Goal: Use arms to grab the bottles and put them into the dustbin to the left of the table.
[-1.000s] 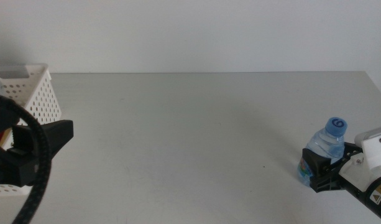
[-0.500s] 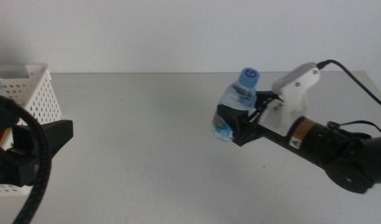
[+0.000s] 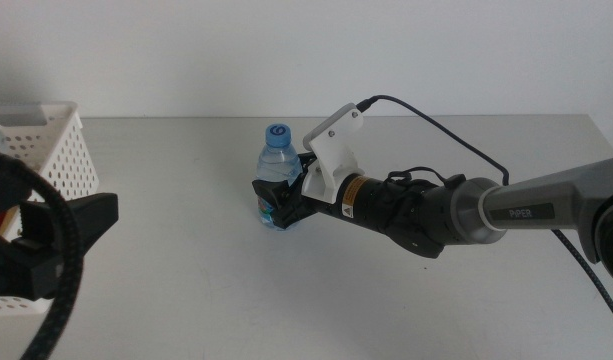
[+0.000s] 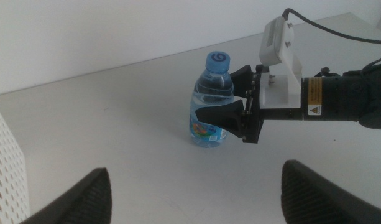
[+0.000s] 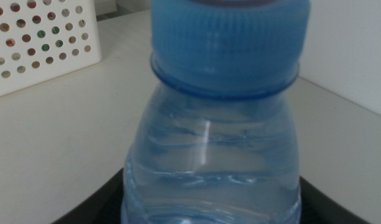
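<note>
Gripping water bottle, right gripper

The water bottle is clear with a blue cap and a bright, many-coloured label. The right gripper is black under a white housing. The dustbin is white — dotted with round holes. The counter is plain light grey.

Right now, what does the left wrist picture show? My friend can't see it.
The right gripper holds a small blue-capped water bottle upright on the light-grey table. The left gripper waits open nearby, beside the white perforated dustbin.
</note>
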Available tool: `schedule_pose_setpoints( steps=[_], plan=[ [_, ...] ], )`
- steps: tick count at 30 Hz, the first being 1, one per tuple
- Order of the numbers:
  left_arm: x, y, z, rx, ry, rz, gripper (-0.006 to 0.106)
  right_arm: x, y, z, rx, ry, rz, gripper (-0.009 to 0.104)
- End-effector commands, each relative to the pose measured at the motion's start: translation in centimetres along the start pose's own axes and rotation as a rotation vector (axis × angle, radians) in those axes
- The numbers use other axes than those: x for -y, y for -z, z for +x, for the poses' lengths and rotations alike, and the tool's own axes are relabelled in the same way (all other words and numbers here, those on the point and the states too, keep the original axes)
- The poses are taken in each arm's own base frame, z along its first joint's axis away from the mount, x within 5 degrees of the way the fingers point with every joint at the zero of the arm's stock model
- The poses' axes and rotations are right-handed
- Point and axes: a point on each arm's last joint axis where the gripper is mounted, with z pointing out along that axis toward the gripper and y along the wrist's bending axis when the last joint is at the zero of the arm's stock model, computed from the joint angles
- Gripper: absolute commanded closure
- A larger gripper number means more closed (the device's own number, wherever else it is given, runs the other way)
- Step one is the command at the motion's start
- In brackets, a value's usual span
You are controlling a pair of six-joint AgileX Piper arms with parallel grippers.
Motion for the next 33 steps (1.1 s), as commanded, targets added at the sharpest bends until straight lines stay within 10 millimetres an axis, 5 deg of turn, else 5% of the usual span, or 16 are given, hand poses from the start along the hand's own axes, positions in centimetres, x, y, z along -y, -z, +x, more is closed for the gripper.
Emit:
schedule_pose_setpoints(
  steps=[1, 5, 6, 12, 19, 29, 33],
  plan=[
    [0.2, 0.4, -1.4, 0.095, 0.021, 0.016, 0.007, 0.0, 0.1, -4.4, 0.178, 0.016, -0.013, 0.096],
    [0.2, 0.4, -1.4, 0.095, 0.021, 0.016, 0.007, 0.0, 0.1, -4.1, 0.166, 0.018, -0.014, 0.089],
    [0.2, 0.4, -1.4, 0.095, 0.021, 0.016, 0.007, -0.3, 0.1, -4.0, 0.16, 0.051, -0.039, 0.054],
    [0.2, 0.4, -1.4, 0.095, 0.021, 0.016, 0.007, -0.4, 0.4, -4.5, 0.146, 0.061, -0.044, 0.011],
    [0.2, 0.4, -1.4, 0.095, 0.021, 0.016, 0.007, -0.6, 4.1, -6.6, 0.056, 0.035, 0.002, 0.009],
    [0.2, 0.4, -1.4, 0.095, 0.021, 0.016, 0.007, -3.2, 14.7, -10.3, 0.039, -0.112, 0.047, 0.015],
    [0.2, 0.4, -1.4, 0.095, 0.021, 0.016, 0.007, -4.3, 18.7, -12.3, 0.037, -0.012, 0.046, 0.015]
  ],
)
